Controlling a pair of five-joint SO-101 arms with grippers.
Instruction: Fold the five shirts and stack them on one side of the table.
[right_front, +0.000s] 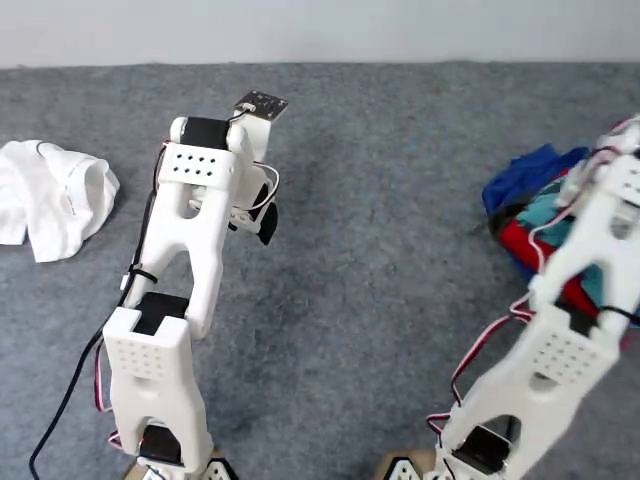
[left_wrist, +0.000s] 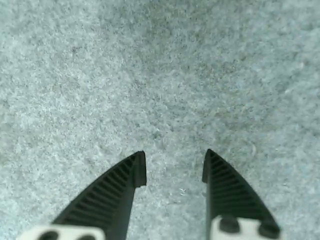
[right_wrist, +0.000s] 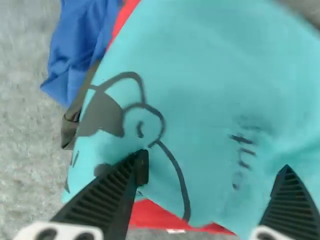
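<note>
High view: grey table (right_front: 380, 250). White shirt (right_front: 55, 195) lies crumpled at 9 o'clock, close to the edge and well apart from the other shirts. Pile (right_front: 530, 200) of unfolded shirts at 3 o'clock, with blue, teal and red cloth showing. Left arm (right_front: 190, 260) comes up from 7 o'clock, its head over bare table toward 11 o'clock, between white shirt and pile. Right arm (right_front: 565, 340) comes up from 5 o'clock and leans over the pile, covering part of it. Left wrist view: left gripper (left_wrist: 174, 154) partly open, a moderate gap between the fingers, nothing in it, grey table beneath. Right wrist view: right gripper (right_wrist: 215, 161) fully open, holding nothing, poised over the teal shirt (right_wrist: 210, 90), which carries a black line drawing. Cannot tell whether a fingertip touches the cloth. Blue shirt (right_wrist: 80, 45) bunched just beside the teal one. Red shirt (right_wrist: 160, 217) peeks out from under it.
</note>
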